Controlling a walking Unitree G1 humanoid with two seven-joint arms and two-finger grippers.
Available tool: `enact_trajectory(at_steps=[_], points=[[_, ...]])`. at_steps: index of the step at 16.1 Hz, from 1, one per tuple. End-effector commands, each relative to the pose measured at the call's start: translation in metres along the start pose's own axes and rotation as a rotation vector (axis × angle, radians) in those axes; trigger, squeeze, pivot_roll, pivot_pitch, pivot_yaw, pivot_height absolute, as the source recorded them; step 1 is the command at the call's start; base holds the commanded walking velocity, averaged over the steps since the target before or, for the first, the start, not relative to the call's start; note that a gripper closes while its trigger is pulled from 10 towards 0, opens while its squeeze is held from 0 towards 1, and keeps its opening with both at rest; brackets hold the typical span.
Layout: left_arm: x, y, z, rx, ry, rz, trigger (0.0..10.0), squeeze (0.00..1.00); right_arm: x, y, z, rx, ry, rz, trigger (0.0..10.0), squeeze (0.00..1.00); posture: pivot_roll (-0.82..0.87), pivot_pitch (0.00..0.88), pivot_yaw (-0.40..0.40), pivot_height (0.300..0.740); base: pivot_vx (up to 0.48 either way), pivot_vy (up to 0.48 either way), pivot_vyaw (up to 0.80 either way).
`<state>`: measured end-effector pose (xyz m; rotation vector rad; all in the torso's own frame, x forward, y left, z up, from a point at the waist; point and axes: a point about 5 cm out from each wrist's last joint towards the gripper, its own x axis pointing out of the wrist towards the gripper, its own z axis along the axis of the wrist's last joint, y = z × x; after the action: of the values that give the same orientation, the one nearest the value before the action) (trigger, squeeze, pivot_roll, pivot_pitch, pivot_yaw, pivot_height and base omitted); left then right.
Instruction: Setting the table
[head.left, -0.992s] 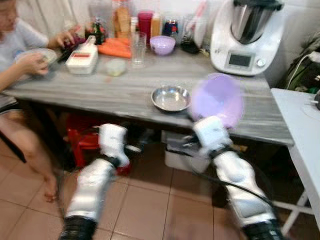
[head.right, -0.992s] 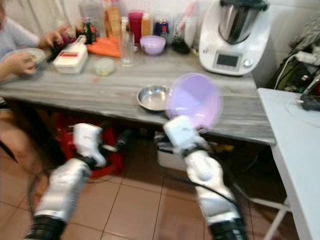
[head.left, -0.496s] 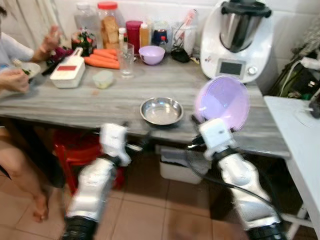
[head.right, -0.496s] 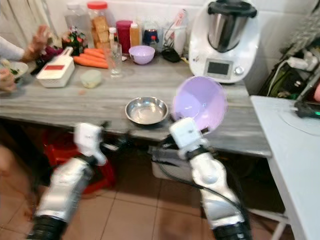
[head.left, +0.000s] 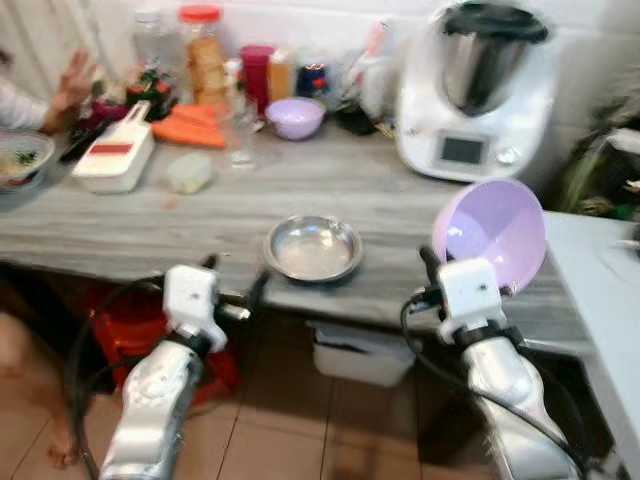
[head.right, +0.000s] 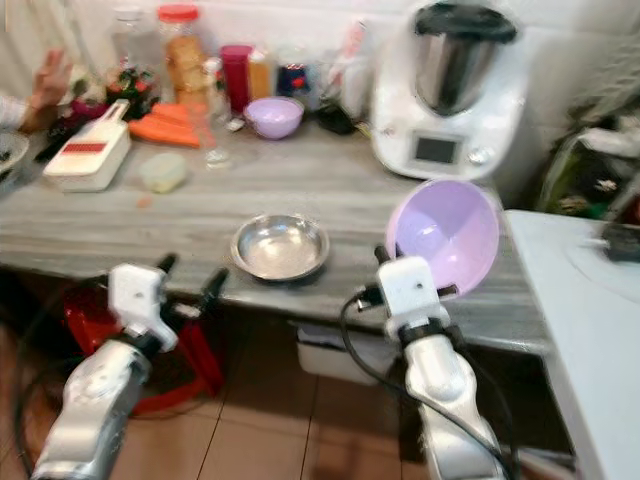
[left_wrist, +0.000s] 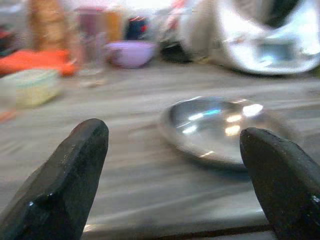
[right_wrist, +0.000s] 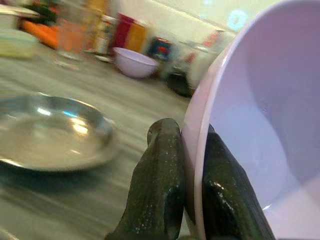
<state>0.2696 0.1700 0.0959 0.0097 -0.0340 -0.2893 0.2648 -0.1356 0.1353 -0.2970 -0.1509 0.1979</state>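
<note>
Right gripper (right_wrist: 185, 200): pinched on rim of lilac bowl (head.left: 492, 233), held tilted above the table's near edge.
Left gripper (left_wrist: 172, 185): fingers spread wide, holding nothing, low at grey table (head.left: 400, 200) front.
Steel dish (head.left: 312, 247): just beyond left gripper; glints plain in left wrist view.
Far side: small purple bowl (head.left: 295, 116), carrots (head.left: 190, 130), white kitchen machine (head.left: 478, 85).
Head views: person's hand (head.left: 72, 80) at far left.
</note>
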Motion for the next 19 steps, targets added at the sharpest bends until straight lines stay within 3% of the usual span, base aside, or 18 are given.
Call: enact_trajectory(at_steps=[1, 6, 14, 19], points=[[0.002, -0.001, 0.005, 0.007, -0.007, -0.001, 10.0, 0.00, 0.001, -0.005, 0.007, -0.006, -0.024, -0.013, 10.0, 0.00, 0.00, 0.015, -0.036, 0.740, 0.315, 0.000, 0.00], [0.008, -0.005, 0.009, 0.011, -0.013, -0.001, 10.0, 0.00, 0.009, -0.006, 0.013, 0.000, -0.049, 0.006, 10.0, 0.00, -0.01, 0.010, -0.031, 0.740, 0.295, 0.000, 0.70], [0.008, -0.007, 0.008, 0.009, -0.022, 0.022, 10.0, 0.00, 0.009, 0.014, 0.016, 0.028, -0.078, 0.175, 10.0, 0.00, 0.00, 0.000, -0.041, 0.740, 0.000, 0.000, 0.42], [0.004, -0.019, 0.006, -0.015, -0.020, -0.126, 10.0, 0.00, 0.015, 0.024, 0.009, -0.002, -0.043, 0.330, 10.0, 0.00, 0.00, 0.000, -0.042, 0.740, 0.000, 0.000, 0.00]])
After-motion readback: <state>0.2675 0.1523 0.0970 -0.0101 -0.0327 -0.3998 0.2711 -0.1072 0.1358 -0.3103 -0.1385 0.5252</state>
